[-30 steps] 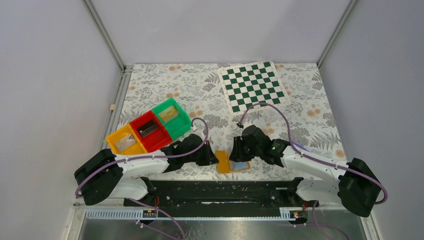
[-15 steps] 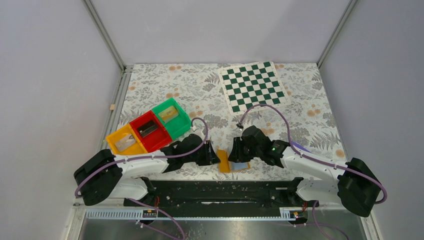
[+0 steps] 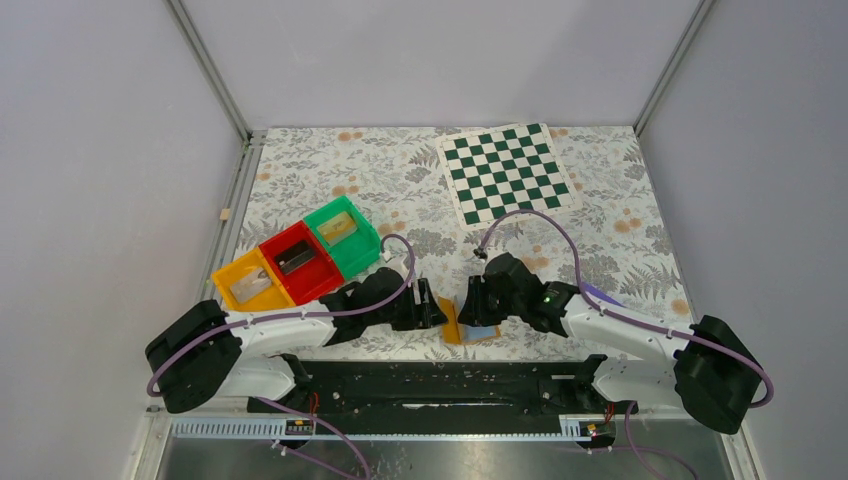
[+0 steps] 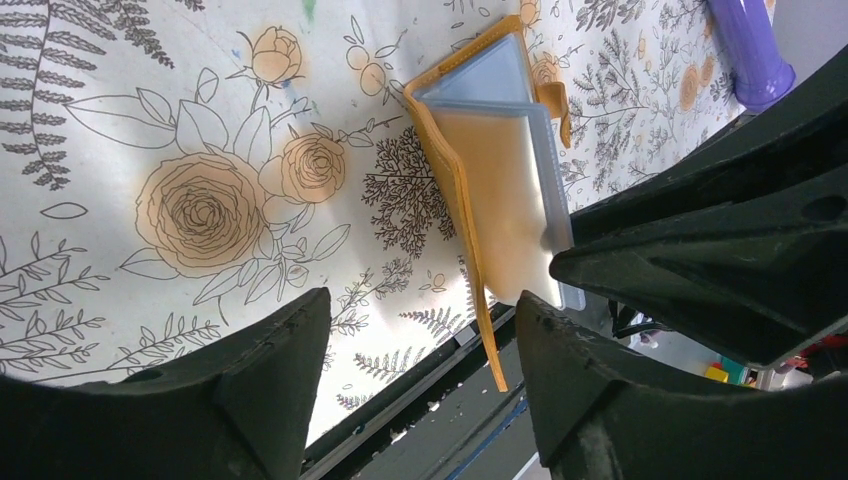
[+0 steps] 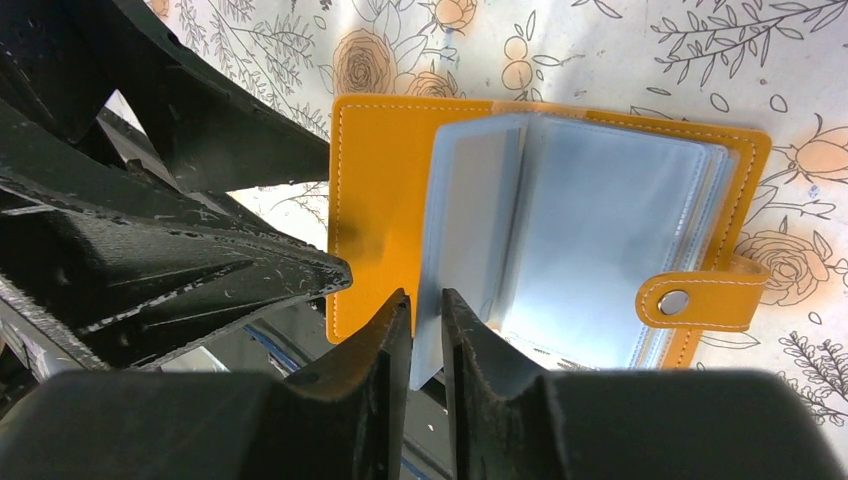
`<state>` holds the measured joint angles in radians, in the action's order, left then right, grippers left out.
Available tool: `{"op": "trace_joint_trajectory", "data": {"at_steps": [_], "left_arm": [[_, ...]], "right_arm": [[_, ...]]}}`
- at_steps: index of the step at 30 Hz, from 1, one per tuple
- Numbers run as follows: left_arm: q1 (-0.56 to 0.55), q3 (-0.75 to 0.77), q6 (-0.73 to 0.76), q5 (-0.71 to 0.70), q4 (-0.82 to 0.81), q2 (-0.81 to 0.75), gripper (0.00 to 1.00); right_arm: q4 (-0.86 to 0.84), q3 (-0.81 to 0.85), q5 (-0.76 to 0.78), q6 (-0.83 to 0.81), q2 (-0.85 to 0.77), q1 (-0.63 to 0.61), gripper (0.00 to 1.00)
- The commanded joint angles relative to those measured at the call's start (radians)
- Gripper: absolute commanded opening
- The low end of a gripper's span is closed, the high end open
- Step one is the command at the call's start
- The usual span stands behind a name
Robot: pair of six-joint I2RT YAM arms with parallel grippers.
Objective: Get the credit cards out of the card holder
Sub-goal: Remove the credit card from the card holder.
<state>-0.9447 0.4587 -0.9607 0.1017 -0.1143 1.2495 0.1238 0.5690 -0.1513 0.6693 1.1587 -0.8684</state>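
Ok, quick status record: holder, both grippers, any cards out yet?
card holder: lying open on the table, near edge, between the arms
left gripper: open, beside the orange cover, holding nothing
right gripper: closed on the edge of one clear sleeve
cards: none seen outside the holder

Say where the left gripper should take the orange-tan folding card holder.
Probably grip the bare orange cover flap of the card holder by its free edge, from the left arm's side: it tilts up toward the open left gripper, uncovered, while the right gripper pinches a clear plastic sleeve.
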Motion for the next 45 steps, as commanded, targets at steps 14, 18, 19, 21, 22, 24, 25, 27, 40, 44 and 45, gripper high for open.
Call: {"op": "trace_joint_trajectory", "data": {"at_steps": [14,18,19,21,22,24,25,27,40,44,45], "left_arm": [[-0.003,0.085,0.004,-0.026,-0.126,0.057,0.72],[-0.003,0.119,0.013,-0.015,-0.134,0.091,0.66],[-0.003,0.13,0.017,-0.015,-0.125,0.099,0.64],[-0.002,0.145,0.022,-0.019,-0.111,0.112,0.6],[-0.003,0.145,0.022,-0.02,-0.109,0.116,0.57],[-0.003,0.14,0.015,-0.025,-0.112,0.122,0.56],[-0.003,0.138,0.011,-0.026,-0.116,0.123,0.57],[-0.002,0.134,0.007,-0.029,-0.116,0.122,0.6],[-0.003,0.13,0.008,-0.025,-0.11,0.133,0.29],[-0.003,0.126,0.007,-0.027,-0.103,0.13,0.4],[-0.003,0.126,0.004,-0.029,-0.101,0.126,0.48]], "right_arm": [[-0.093,-0.046,-0.051,0.004,-0.012,-0.009,0.18],[-0.106,-0.05,-0.056,0.008,-0.006,-0.009,0.17],[-0.105,-0.051,-0.055,0.007,-0.007,-0.009,0.17],[-0.103,-0.051,-0.054,0.006,-0.011,-0.009,0.17],[-0.098,-0.05,-0.052,0.003,-0.014,-0.009,0.17],[-0.086,-0.046,-0.045,-0.001,-0.022,-0.009,0.18],[-0.081,-0.045,-0.045,-0.003,-0.025,-0.009,0.18],[-0.074,-0.043,-0.046,-0.006,-0.027,-0.009,0.19],[-0.067,-0.047,-0.053,-0.002,-0.047,-0.009,0.26],[-0.067,-0.046,-0.059,-0.006,-0.046,-0.009,0.26],[-0.068,-0.045,-0.064,-0.007,-0.045,-0.008,0.25]]}}
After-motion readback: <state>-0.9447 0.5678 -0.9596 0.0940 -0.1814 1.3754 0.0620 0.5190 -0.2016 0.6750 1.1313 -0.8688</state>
